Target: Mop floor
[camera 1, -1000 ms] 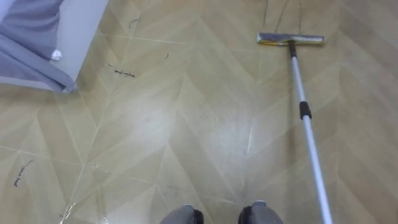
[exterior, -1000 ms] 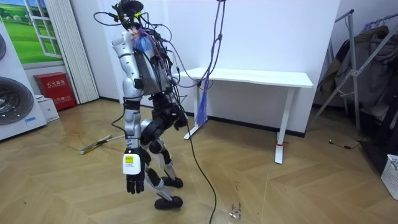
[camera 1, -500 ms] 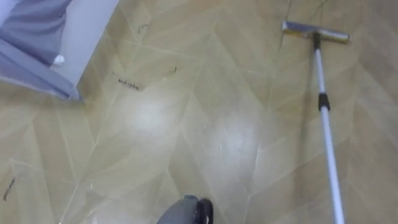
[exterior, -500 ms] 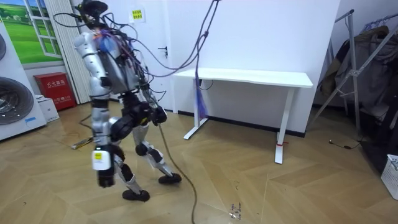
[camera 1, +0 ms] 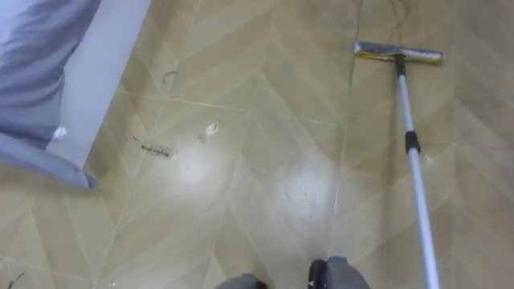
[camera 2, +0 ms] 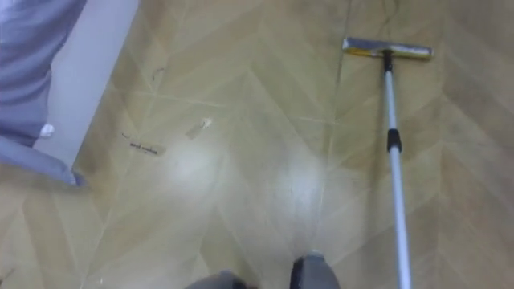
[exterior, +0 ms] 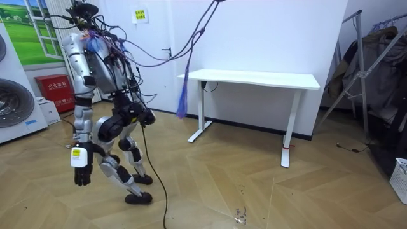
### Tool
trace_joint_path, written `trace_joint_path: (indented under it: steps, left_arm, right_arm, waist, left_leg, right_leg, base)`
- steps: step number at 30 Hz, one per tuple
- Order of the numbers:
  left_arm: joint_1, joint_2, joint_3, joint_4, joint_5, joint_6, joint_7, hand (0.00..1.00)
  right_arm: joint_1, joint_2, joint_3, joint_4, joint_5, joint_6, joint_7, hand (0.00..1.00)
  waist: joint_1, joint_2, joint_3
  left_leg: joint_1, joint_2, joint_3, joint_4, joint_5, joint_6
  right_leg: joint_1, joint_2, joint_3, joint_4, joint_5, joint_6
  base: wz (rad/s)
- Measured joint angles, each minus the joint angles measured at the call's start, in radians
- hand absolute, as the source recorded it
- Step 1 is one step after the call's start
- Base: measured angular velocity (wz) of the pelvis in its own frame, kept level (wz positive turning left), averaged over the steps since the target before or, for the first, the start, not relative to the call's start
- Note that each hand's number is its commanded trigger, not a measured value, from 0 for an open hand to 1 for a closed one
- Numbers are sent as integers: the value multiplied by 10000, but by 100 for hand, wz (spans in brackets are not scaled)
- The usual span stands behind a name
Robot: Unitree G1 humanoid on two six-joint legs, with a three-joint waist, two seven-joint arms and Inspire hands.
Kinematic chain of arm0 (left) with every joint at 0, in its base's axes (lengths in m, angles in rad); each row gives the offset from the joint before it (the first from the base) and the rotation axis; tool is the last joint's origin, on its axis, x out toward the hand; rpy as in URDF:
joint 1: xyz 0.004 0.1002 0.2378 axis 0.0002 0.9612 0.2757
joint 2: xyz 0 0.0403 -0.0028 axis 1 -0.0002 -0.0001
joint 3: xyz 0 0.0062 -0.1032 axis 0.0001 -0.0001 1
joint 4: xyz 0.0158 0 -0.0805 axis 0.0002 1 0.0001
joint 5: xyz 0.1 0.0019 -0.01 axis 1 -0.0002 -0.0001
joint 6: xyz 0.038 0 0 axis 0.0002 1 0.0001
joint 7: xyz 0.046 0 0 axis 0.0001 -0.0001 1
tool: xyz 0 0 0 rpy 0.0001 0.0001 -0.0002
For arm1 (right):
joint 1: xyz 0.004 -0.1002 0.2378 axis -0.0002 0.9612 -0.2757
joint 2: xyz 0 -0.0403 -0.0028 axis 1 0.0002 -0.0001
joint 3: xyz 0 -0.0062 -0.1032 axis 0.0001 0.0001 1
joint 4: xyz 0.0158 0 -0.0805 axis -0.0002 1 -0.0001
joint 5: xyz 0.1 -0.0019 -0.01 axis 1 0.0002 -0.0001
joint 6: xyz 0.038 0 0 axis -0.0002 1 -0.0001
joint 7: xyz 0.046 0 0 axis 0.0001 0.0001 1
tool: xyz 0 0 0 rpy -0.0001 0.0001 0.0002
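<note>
Wood-patterned floor [camera 1: 265, 201] seen from the robot's head. At upper left, a white panel [camera 1: 104, 72] with pale lilac cloth [camera 1: 36, 64] over it. A small pale scrap [camera 1: 210, 128] and dark scribbled marks [camera 1: 157, 149] lie on the floor between the panel and the mop.

The mop [camera 1: 412, 160] lies flat on the floor, ahead of the robot and to its right. It has a flat head with a yellow edge, and a silver pole with a black collar that runs to the lower edge.

In the room view the robot is mid-stride near a washing machine [exterior: 16, 105] and a red box [exterior: 54, 92], well apart from the white desk [exterior: 254, 79]. Its left hand [exterior: 81, 173] hangs at its side, fingers loose, holding nothing. The state of the right hand [exterior: 145, 116], at the hip, cannot be told.
</note>
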Motion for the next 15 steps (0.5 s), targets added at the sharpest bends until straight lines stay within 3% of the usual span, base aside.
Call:
trace_joint_path:
  steps: [1,2,3,5,6,7,8,9,10,11,12,13,15]
  left_arm:
    - [136,86,-23,-88,-117,-1,97,0]
    - [281,104,3,-88,-114,27,149,0]
    - [354,109,6,-135,-82,61,149,0]
    - [725,111,29,-364,-42,179,79,0]
    - [769,99,29,-393,-32,221,23,0]
    - [949,73,29,-424,-9,273,-147,0]
    - [1082,52,46,-387,73,306,-310,0]
    - [1147,28,50,-380,111,305,-371,0]
    - [1156,-52,131,-373,332,306,-467,0]
    - [1008,-104,206,-378,423,290,-510,0]
    - [925,-141,209,-351,492,271,-530,0]
    - [822,-222,222,-342,530,148,-563,0]
    - [816,-324,233,-394,775,62,-631,0]
  right_arm:
    - [-367,-181,204,-23,202,-152,34,100]
    - [-682,-338,319,-37,366,-271,189,100]
    - [-792,-401,340,-53,421,-333,276,100]
    - [-1031,-448,258,-66,427,-442,570,100]
    - [-987,-422,261,-63,444,-465,625,100]
    - [-756,-395,279,-52,547,-468,767,100]
    - [-343,-345,343,-52,625,-515,866,100]
    - [-71,-337,366,-47,626,-532,883,100]
    - [559,-339,396,10,589,-632,876,100]
    - [1176,-330,401,156,565,-663,869,100]
    - [1466,-320,423,248,554,-665,867,100]
    - [2048,-251,484,331,410,-669,787,100]
    - [2862,-70,500,336,362,-670,735,100]
  waist:
    - [112,-83,-10]
    - [208,-163,-54]
    - [278,-236,-81]
    - [412,-419,-36]
    - [430,-405,-45]
    - [433,-415,-40]
    - [416,-352,-80]
    - [374,-309,-101]
    - [172,-207,-157]
    - [-33,-158,-162]
    - [-72,-134,-163]
    - [-90,-65,-181]
    - [-282,85,-273]
  left_leg:
    - [-333,150,-31,697,253,-301]
    - [-596,209,-72,1206,541,-379]
    - [-712,226,-68,1316,548,-380]
    - [-1222,285,-75,62,471,-320]
    - [-1297,276,-69,-503,484,-335]
    - [-1322,266,-70,-1801,662,-320]
    - [-1292,267,-57,-2392,1368,59]
    - [-1201,241,-54,-2517,1573,175]
    - [-954,98,-80,-2561,1415,480]
    - [-762,-109,-58,-2620,1269,697]
    - [-690,-209,-45,-2627,1177,766]
    - [-559,-296,50,-2568,998,931]
    - [-333,-437,145,-2463,653,1089]
  right_leg:
    - [11,104,20,236,-210,-80]
    - [38,173,53,373,-371,-138]
    - [46,170,67,400,-430,-171]
    - [298,173,42,247,-494,-99]
    - [449,198,24,138,-514,-91]
    - [802,203,4,-68,-610,-26]
    - [1198,120,-2,-234,-756,50]
    - [1431,91,-33,-337,-831,124]
    - [1798,-68,-206,-533,-986,284]
    - [2010,-285,-229,-541,-1110,467]
    - [2030,-383,-183,-439,-1119,499]
    - [1920,-530,-192,121,-962,727]
    - [1395,-680,21,1390,-209,881]
  base:
    - [0]
    - [4]
    - [15]
    - [11]
    - [0]
    - [-8]
    - [-6]
    - [17]
    - [49]
    - [54]
    - [30]
    - [-5]
    - [-7]
